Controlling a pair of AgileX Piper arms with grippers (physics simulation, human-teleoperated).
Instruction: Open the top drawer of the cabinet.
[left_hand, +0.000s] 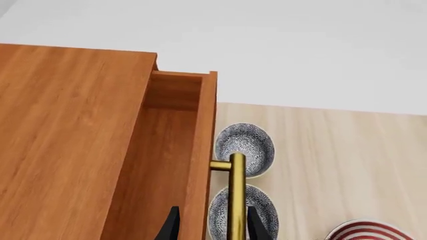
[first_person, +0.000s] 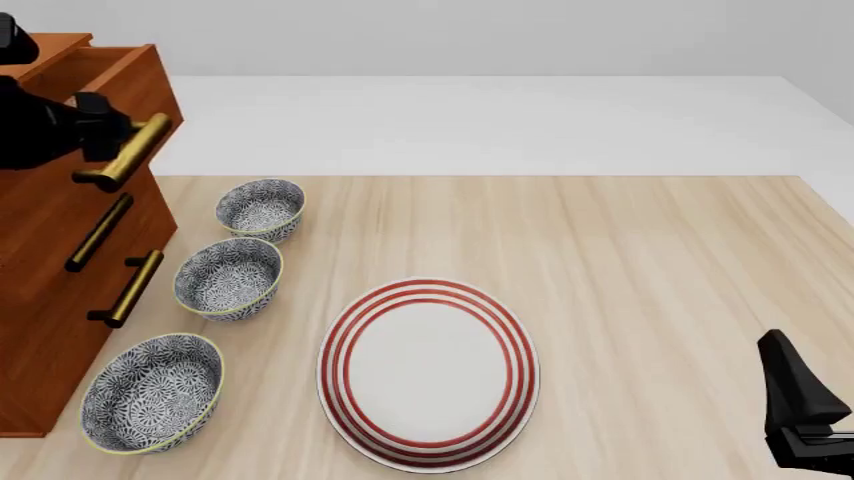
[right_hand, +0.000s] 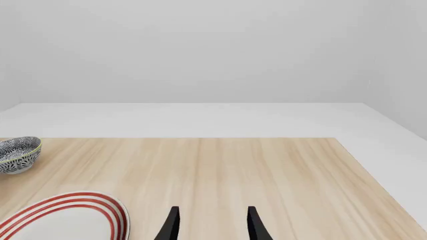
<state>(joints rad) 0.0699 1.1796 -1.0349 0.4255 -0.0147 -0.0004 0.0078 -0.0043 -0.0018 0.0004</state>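
The cabinet (first_person: 54, 300) stands at the table's left edge. Its top drawer (left_hand: 167, 165) is pulled partway out, its inside showing past the cabinet top (left_hand: 67, 135). My left gripper (left_hand: 213, 227) is open and straddles the drawer's front panel (left_hand: 205, 150) and brass handle (left_hand: 237, 200), with one finger inside the drawer and the other outside the handle. In the front view the left gripper (first_person: 100, 125) sits at the handle (first_person: 127, 150) of the top drawer (first_person: 114, 70). My right gripper (first_person: 801, 400) is open above the table at the near right, and its wrist view shows the gripper (right_hand: 212, 225) holding nothing.
Three patterned bowls (first_person: 260, 208) (first_person: 230, 277) (first_person: 151, 390) line up on the table just in front of the cabinet. A red-ringed white plate (first_person: 427, 372) lies near the middle front. Two lower drawer handles (first_person: 100, 232) (first_person: 131, 288) stick out.
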